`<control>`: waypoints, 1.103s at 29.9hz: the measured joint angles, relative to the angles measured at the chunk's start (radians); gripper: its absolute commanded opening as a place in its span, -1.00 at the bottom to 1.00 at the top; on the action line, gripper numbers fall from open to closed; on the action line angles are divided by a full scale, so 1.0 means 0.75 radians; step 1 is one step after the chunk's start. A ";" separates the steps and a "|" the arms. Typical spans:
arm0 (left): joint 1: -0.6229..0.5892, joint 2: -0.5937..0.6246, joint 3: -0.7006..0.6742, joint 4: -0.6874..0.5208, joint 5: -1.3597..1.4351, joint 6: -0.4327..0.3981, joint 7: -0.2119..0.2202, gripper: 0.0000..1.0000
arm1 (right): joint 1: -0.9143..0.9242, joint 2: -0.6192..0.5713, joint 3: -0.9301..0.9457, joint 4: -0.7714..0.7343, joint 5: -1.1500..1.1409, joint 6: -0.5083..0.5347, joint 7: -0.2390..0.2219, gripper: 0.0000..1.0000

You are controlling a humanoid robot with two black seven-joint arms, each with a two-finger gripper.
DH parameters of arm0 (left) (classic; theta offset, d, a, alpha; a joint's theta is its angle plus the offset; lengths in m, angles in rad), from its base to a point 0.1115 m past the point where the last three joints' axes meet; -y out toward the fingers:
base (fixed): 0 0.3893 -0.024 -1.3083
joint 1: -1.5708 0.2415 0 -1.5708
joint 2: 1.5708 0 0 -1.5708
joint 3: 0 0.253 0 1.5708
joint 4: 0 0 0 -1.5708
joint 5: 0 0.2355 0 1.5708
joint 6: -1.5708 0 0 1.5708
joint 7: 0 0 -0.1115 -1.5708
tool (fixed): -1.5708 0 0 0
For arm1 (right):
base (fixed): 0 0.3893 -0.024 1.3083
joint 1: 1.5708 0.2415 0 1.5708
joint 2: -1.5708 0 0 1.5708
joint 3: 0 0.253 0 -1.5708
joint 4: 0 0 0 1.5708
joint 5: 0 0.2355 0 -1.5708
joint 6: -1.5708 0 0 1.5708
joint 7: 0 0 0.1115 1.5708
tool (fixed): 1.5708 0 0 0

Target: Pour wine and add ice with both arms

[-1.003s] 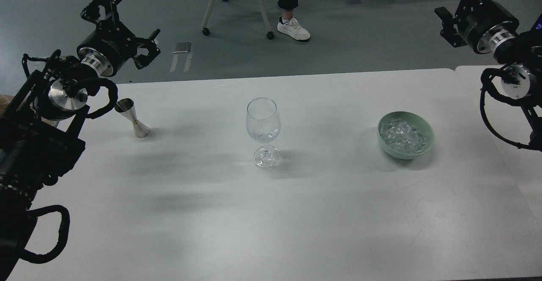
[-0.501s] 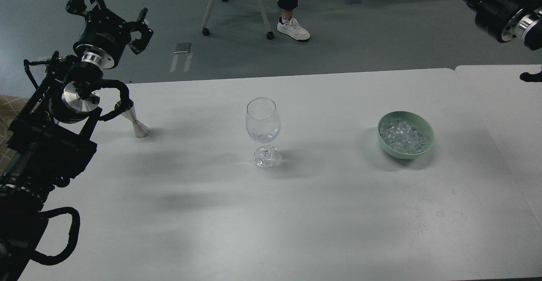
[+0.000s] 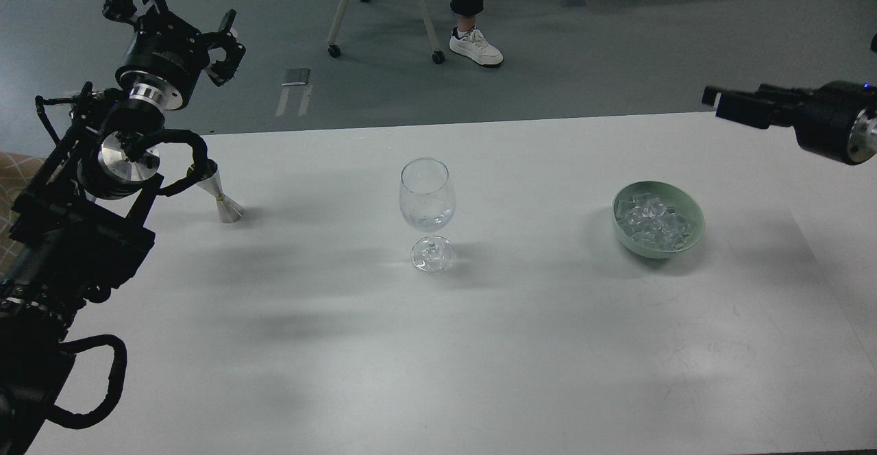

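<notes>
A clear, empty wine glass (image 3: 426,198) stands at the table's middle. A green bowl (image 3: 690,236) to the right holds several ice cubes (image 3: 651,220). A steel jigger (image 3: 225,201) stands at the left, its top partly hidden behind my left arm's cable. My left gripper (image 3: 175,16) is open and empty, raised beyond the table's far left edge, behind the jigger. My right gripper (image 3: 714,99) points left above the far right of the table, behind and right of the bowl; its fingers look dark and cannot be told apart.
The white table (image 3: 438,345) has a seam to a second table at the right. Beyond the far edge are a wheeled chair (image 3: 384,3) and a person's leg with a white shoe (image 3: 475,47) on the grey floor.
My right arm has swung down from the top right corner and now points left over the table's far right. My left gripper rose and drew back a little, then stayed put.
</notes>
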 measured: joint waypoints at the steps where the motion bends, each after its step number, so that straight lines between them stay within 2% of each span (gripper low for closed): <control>1: -0.002 -0.002 -0.001 0.000 0.000 0.001 0.000 0.94 | -0.002 0.000 -0.028 0.002 -0.029 -0.003 0.000 0.76; 7: -0.014 -0.005 -0.008 -0.001 -0.001 -0.001 -0.002 0.94 | -0.027 0.014 -0.093 0.001 -0.161 -0.016 -0.003 0.47; 9: -0.016 -0.006 -0.009 -0.001 -0.001 -0.004 -0.002 0.94 | -0.042 0.021 -0.096 -0.001 -0.171 -0.017 -0.006 0.24; 10: -0.018 -0.006 -0.009 -0.001 -0.001 -0.005 -0.002 0.94 | -0.051 0.030 -0.097 -0.004 -0.174 -0.018 -0.008 0.21; 15: -0.029 -0.018 -0.011 -0.010 0.000 -0.006 -0.004 0.94 | -0.084 0.118 -0.099 -0.039 -0.243 -0.026 -0.044 0.20; 23: -0.022 -0.022 -0.017 -0.074 -0.001 0.008 -0.004 0.94 | -0.118 0.252 -0.099 -0.118 -0.281 -0.123 -0.095 0.21; 33: -0.016 -0.022 -0.022 -0.075 -0.001 0.009 -0.004 0.94 | -0.144 0.287 -0.099 -0.143 -0.284 -0.126 -0.103 0.21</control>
